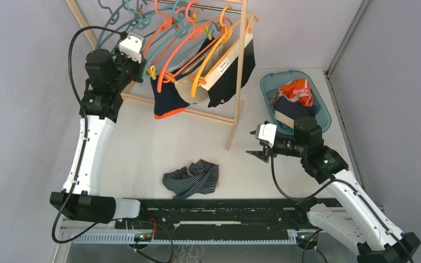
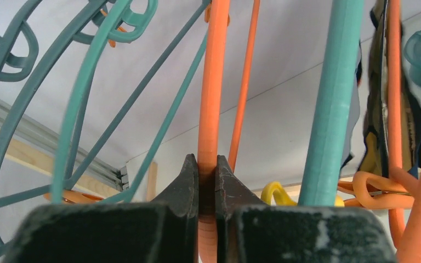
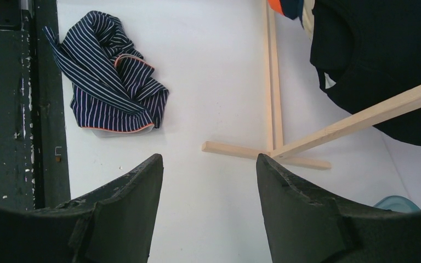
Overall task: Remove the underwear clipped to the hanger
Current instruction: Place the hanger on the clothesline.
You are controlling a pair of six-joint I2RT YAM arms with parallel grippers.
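Left fingers (image 2: 189, 181) pinching an orange hanger (image 2: 211, 82), right fingers (image 3: 137, 192) spread.
Top: underwear (image 1: 167, 101) hangs clipped at the rack (image 1: 235, 109); one striped pair (image 1: 192, 178) lies on the table (image 1: 142, 142). Left wrist: I squeeze the hanger's bar. Right wrist: my fingers gape over the table, the striped pair nearby.
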